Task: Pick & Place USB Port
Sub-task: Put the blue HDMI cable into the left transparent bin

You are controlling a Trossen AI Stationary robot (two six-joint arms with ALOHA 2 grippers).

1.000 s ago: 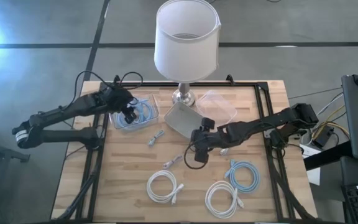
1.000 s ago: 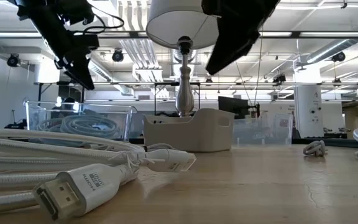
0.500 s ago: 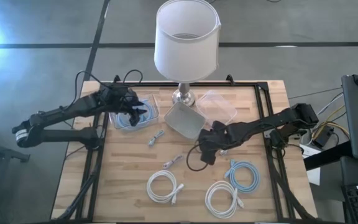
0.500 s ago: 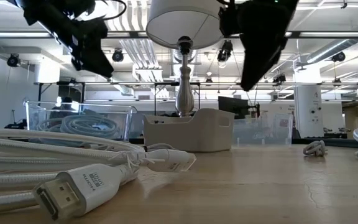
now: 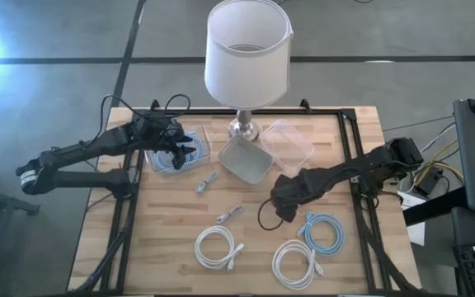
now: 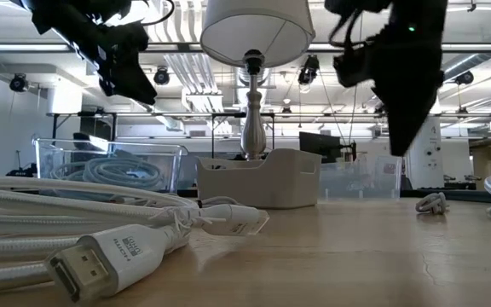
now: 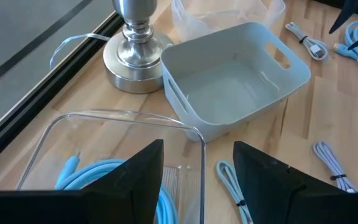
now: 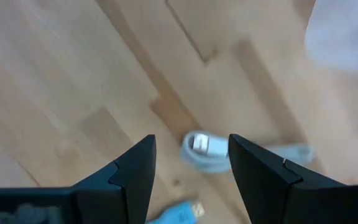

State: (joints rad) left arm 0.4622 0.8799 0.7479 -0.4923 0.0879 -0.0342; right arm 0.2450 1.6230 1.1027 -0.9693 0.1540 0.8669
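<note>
Right gripper over a small white USB cable; left gripper over the clear bin.

Right gripper (image 8: 191, 168) hangs above bare wood right of the grey bin (image 5: 246, 159), fingers half open, nothing between them; a short white USB cable (image 8: 207, 149) lies on the table directly ahead, with the blue cable coil (image 5: 322, 230) near. Left gripper (image 7: 197, 171) hovers above the clear bin (image 7: 129, 118) holding a blue cable (image 7: 110, 177), fingers apart, empty. Lamp (image 5: 246, 49) stands at the table's far edge.

center front: bare wood (image 5: 171, 219) | back: lamp (image 5: 246, 58), grey bin (image 5: 246, 159) block | front: cable coils (image 5: 217, 246), probably low
</note>
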